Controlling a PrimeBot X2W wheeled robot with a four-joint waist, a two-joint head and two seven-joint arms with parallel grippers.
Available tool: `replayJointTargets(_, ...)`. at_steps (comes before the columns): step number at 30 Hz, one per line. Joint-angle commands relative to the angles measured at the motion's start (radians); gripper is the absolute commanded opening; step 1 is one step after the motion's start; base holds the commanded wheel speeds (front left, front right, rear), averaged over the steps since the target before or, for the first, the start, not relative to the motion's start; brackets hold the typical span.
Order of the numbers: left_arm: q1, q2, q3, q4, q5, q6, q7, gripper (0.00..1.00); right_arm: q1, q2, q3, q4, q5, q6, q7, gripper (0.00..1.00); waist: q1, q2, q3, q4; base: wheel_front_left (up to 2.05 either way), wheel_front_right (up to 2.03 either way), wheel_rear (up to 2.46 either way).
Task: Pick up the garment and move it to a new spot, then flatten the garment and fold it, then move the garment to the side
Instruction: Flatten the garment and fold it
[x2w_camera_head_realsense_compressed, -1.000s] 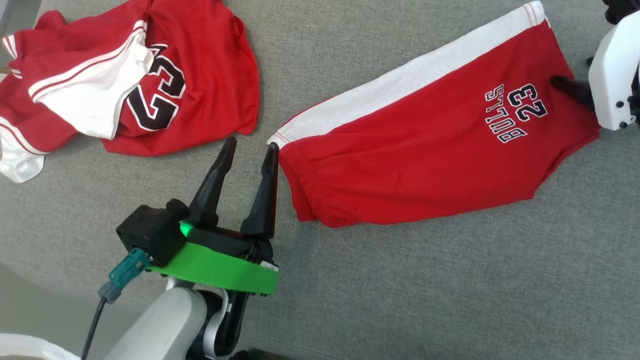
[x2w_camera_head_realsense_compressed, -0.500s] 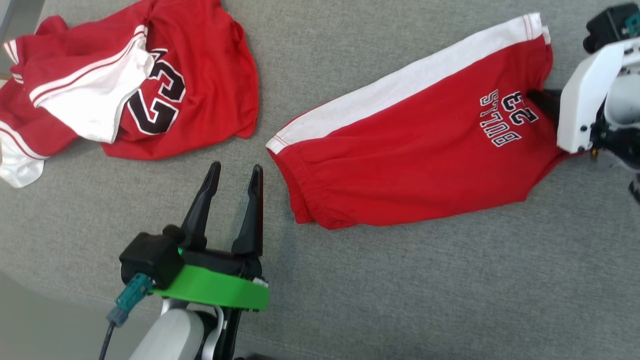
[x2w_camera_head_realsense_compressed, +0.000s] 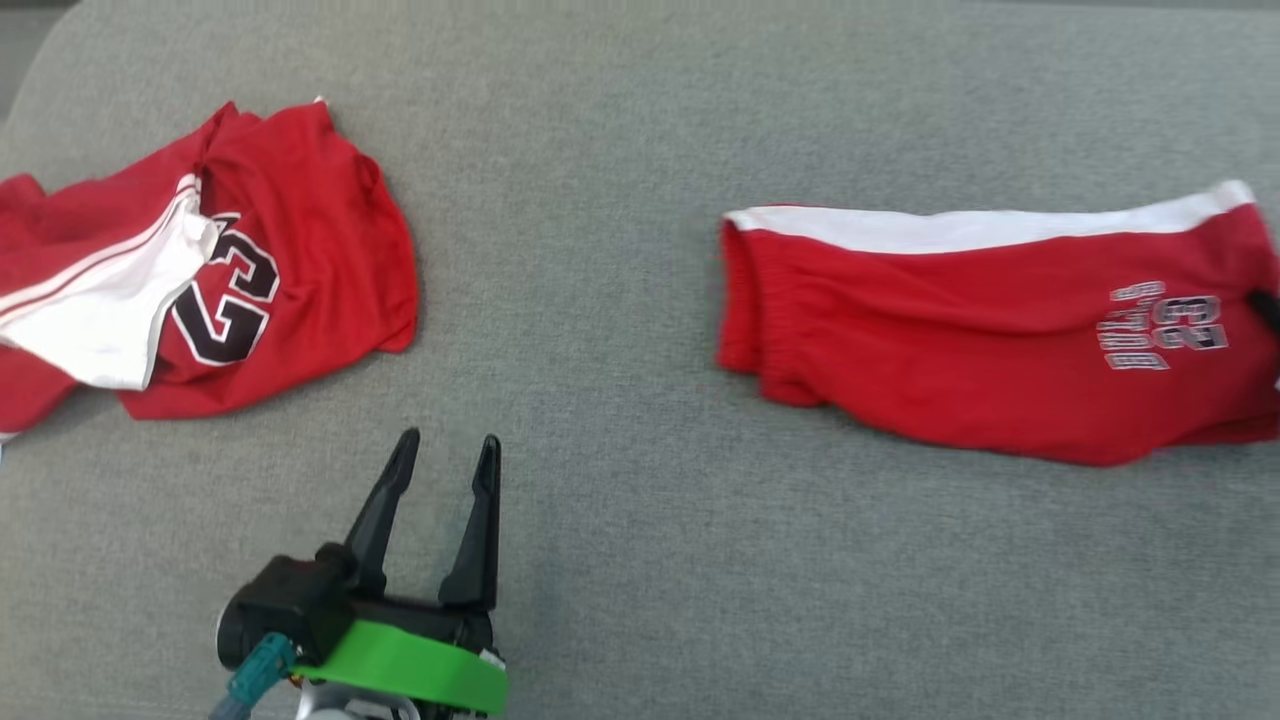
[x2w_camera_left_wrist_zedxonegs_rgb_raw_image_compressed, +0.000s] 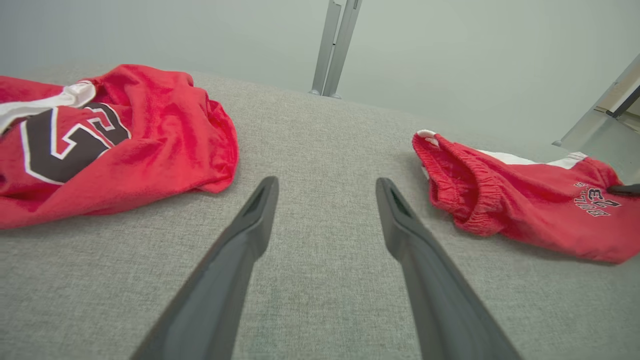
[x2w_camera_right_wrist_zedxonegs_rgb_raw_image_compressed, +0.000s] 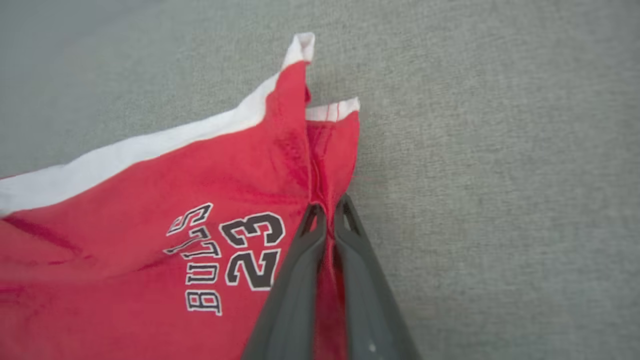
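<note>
Head view: red shorts (x2w_camera_head_realsense_compressed: 990, 340) lie on the grey fabric surface (x2w_camera_head_realsense_compressed: 640, 150) in the right half of frame, running from approx mid-frame to the right edge. White side stripe along the top edge, elastic waistband at the left end, "BULLS 23" print near the right end, sideways here. This part is a bit blurred. A dark finger tip comes in at the right edge, just beside the print.

Right wrist view: right gripper (x2w_camera_right_wrist_zedxonegs_rgb_raw_image_compressed: 330, 207) at lower centre, fingers (x2w_camera_right_wrist_zedxonegs_rgb_raw_image_compressed: 295, 290) closed tight w/ a ridge of red cloth pinched btwn them, just right of the "23". Cloth above the tips puckers into a fold, and two white stripe ends stick up at top centre. Rest of the shorts spreads to the lower left.

Left gripper (x2w_camera_head_realsense_compressed: 449, 438) sits lower left in head view, green ring at the wrist, fingers spread wide, holding nothing, well apart from the shorts. In left wrist view its fingers (x2w_camera_left_wrist_zedxonegs_rgb_raw_image_compressed: 235, 260) rise from the bottom w/ a wide gap over grey fabric; the waistband end is at right mid-frame, apart from them.

Red jersey (x2w_camera_head_realsense_compressed: 200, 280) w/ white panel and big "23" lies crumpled in the upper left of head view. Metal post (x2w_camera_left_wrist_zedxonegs_rgb_raw_image_compressed: 335, 45) stands top centre of left wrist view.
</note>
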Motion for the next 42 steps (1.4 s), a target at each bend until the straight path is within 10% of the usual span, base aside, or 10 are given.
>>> replayJointTargets(1, 0.023, 0.002, 0.001, 0.001, 0.009, -0.006, -0.003, 1.00, 0.013, 0.002, -0.052, 0.005, -0.013, -0.002, -0.006, 0.00, 0.0001, -0.0001, -0.052, -0.041, 0.00, 0.00, 0.00)
replayJointTargets(8, 0.064, -0.042, -0.008, 0.031, 0.021, -0.029, -0.003, 1.00, -0.013, 0.059, -0.190, -0.139, -0.089, -0.001, 0.085, 0.00, 0.0001, -0.0001, -0.083, -0.033, 0.00, 0.00, 0.00)
replayJointTargets(19, 0.006, -0.092, -0.019, 0.101, 0.039, -0.079, -0.003, 1.00, -0.026, 0.357, 0.038, -0.351, -0.188, -0.001, 0.243, 0.00, 0.0001, -0.0001, -0.064, -0.006, 0.00, 0.00, 0.00)
replayJointTargets(37, -0.007, -0.163, 0.002, 0.210, 0.073, -0.148, -0.003, 1.00, -0.103, 0.427, 0.182, -0.170, -0.294, -0.001, 0.120, 0.00, 0.0001, -0.0001, -0.057, 0.032, 0.00, 0.00, 0.00)
replayJointTargets(38, -0.010, -0.167, 0.002, 0.215, 0.075, -0.151, -0.003, 1.00, -0.105, 0.429, 0.200, -0.159, -0.289, -0.001, 0.116, 0.04, 0.0001, -0.0001, -0.058, 0.033, 0.00, 0.00, 0.00)
replayJointTargets(40, -0.011, -0.174, 0.002, 0.223, 0.081, -0.157, -0.003, 1.00, -0.097, 0.429, 0.227, -0.144, -0.274, -0.001, 0.116, 1.00, 0.0001, -0.0001, -0.063, 0.034, 0.00, 0.00, 0.00)
replayJointTargets(42, -0.009, -0.178, 0.008, 0.228, 0.083, -0.158, -0.003, 1.00, -0.088, 0.427, 0.257, -0.147, -0.273, -0.001, 0.106, 1.00, 0.0001, -0.0001, -0.068, 0.031, 0.00, 0.00, 0.00)
